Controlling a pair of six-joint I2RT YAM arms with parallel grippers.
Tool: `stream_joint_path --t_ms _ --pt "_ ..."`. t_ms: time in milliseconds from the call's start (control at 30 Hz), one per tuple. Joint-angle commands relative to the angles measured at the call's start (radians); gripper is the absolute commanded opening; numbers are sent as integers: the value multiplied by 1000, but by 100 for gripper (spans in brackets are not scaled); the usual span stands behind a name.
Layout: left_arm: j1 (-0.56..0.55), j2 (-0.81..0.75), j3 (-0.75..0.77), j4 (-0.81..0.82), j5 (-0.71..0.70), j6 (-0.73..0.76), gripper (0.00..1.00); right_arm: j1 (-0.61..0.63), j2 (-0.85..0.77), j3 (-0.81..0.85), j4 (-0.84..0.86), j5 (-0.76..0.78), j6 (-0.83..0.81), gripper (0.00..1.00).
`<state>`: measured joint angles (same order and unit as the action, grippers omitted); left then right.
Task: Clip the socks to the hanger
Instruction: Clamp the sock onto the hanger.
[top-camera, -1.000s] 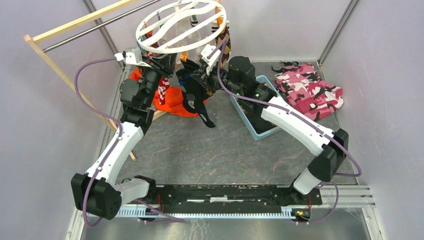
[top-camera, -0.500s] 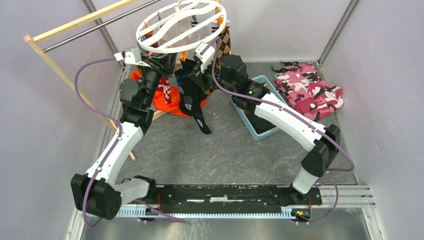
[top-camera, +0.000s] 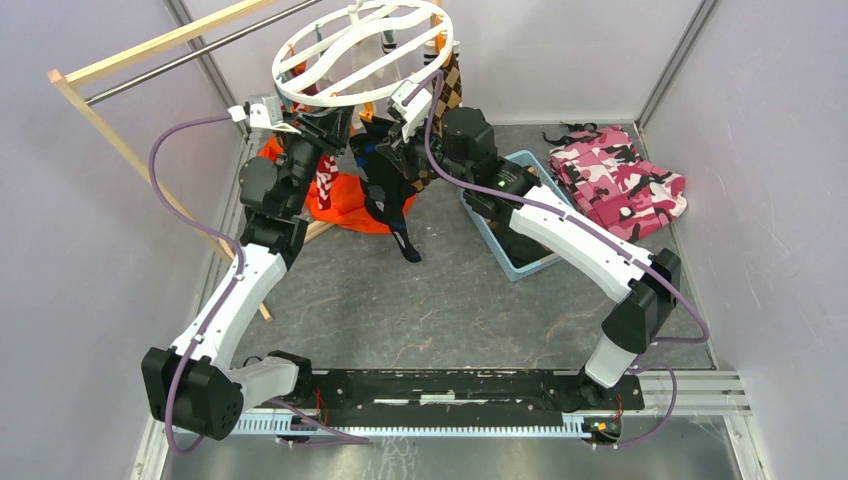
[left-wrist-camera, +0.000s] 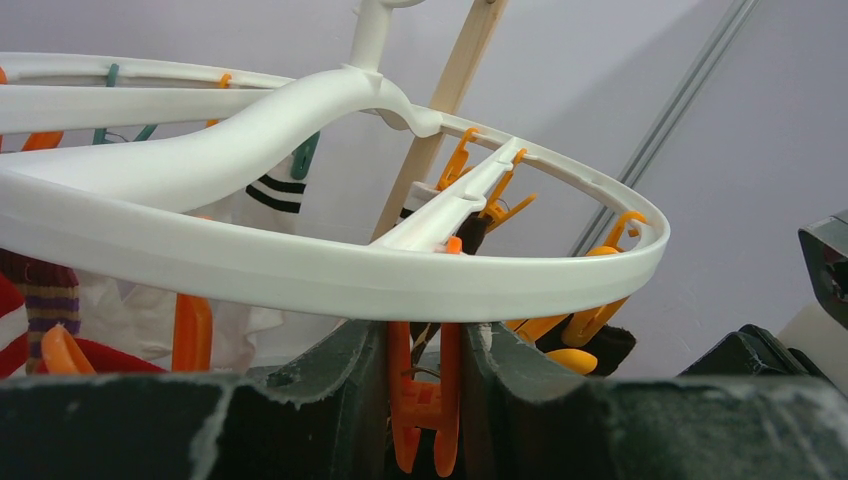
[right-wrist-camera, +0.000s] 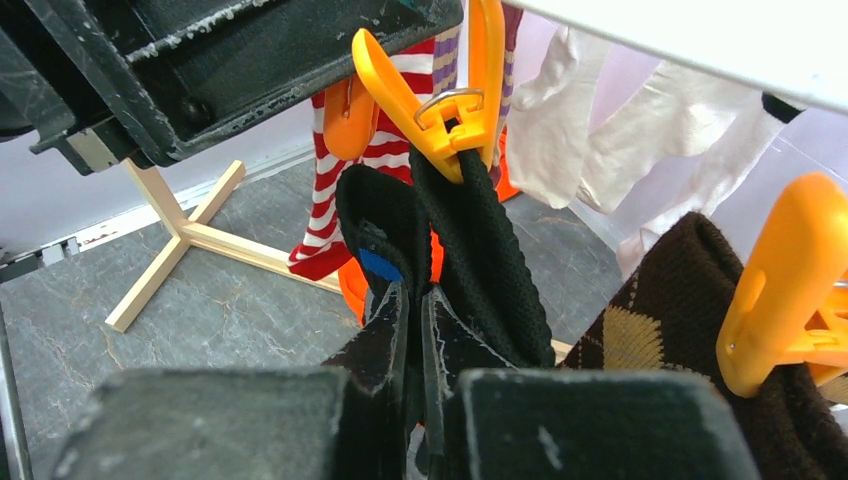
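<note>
Clipping step in hand, as I read it.

- Left: the left jaws sit under the near rim of the hanger (left-wrist-camera: 330, 270), part closed on an orange clip (left-wrist-camera: 424, 400) dangling from the ring. They pinch it from both sides and hold nothing else. The hanger hangs at the back left, above the bench (top-camera: 400, 310).
- Centre: the black sock (right-wrist-camera: 480, 260) is raised to the ring. The right wrist view shows its cuff tucked into an orange clip's mouth, likely the same clip. I can't tell whether the clip is biting yet.
- Right: the right jaws are almost fully closed on the black sock, just below the cuff. The brown argyle sock (right-wrist-camera: 650, 320) hangs on the neighbouring clip, just beside.

How I'd do it:
- Hold the left squeeze until the cuff is seated deep between the clip's teeth, not just at the lip.
- Push the sock straight up. The ring hangs free, so a sideways shove will probably swing it.
- Let the left jaws off first so the clip snaps shut.
- Open the right jaws only once the clip bears the sock's weight.
- Back out low, to avoid snagging the argyle sock.
</note>
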<state>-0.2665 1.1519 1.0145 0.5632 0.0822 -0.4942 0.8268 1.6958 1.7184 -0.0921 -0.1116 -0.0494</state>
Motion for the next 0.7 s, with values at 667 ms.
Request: stream_joint_path --t_ms 667 --pt "-2 -9 13 -10 -11 -29 2 3 -42 46 47 16 -1 0"
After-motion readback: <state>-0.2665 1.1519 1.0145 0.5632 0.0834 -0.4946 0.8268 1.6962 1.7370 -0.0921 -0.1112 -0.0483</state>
